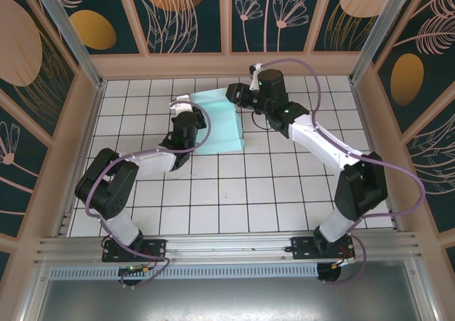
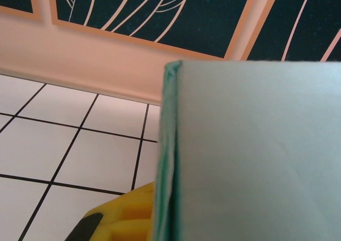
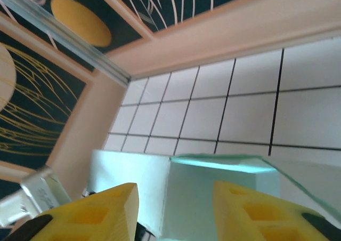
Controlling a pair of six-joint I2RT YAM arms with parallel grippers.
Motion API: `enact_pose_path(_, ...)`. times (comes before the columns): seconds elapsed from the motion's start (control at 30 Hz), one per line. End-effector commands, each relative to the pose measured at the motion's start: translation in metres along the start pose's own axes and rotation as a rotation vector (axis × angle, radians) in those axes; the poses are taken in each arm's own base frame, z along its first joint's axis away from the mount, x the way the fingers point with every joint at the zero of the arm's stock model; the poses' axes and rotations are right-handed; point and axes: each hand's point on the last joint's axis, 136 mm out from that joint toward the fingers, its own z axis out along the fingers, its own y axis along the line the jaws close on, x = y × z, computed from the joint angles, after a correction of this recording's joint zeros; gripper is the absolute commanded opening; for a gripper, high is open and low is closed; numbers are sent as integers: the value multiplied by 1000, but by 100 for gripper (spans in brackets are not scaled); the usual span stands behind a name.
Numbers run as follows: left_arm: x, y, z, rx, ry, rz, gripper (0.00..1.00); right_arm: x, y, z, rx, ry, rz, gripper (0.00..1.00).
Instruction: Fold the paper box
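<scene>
The paper box (image 1: 219, 126) is pale mint card, partly folded, held up off the white tiles by my left gripper, towards the back of the table. My left gripper (image 1: 189, 119) is at the box's left edge and is shut on it. In the left wrist view the doubled card edge (image 2: 169, 161) runs down beside one yellow finger (image 2: 121, 217), and a broad mint panel (image 2: 256, 155) covers the right side. My right gripper (image 1: 236, 95) is at the box's far right corner. Its jaws (image 3: 176, 193) stand open, with an upright panel (image 3: 133, 174) and a raised flap (image 3: 226, 162) just beyond them.
A peach-coloured wall (image 1: 227, 64) runs along the back edge, close behind the box. Side walls (image 1: 71, 143) and metal posts (image 1: 370, 37) close in the tiled floor (image 1: 234, 193). The arm bases (image 1: 135, 248) sit on the near rail.
</scene>
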Motion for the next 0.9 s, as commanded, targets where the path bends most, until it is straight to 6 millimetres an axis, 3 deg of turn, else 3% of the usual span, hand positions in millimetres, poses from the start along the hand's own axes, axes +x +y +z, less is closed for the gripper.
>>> enact_pose_path(0.0,-30,-12,-6,43,-74,-46,0,-5,10,2,-45,20,24,37)
enact_pose_path(0.2,-26,-13,-6,53,-61,-42,0,-1,9,7,-54,28,30,25)
enact_pose_path(0.4,-24,-15,-7,68,-55,-48,0,2,9,7,-63,39,36,0)
enact_pose_path(0.53,-23,-14,-9,68,-51,-47,0,4,10,7,-72,47,44,0)
enact_pose_path(0.57,-22,-14,-9,69,-50,-47,0,4,10,7,-69,44,44,6)
enact_pose_path(0.63,-21,-12,-10,68,-49,-49,0,4,9,6,-65,40,46,30)
enact_pose_path(0.7,-20,-12,-11,67,-44,-49,0,4,12,5,-81,45,46,34)
enact_pose_path(0.77,-20,-13,-12,73,-39,-50,0,6,15,4,-100,53,38,0)
enact_pose_path(0.87,-19,-13,-11,70,-36,-50,0,5,17,0,-106,41,11,0)
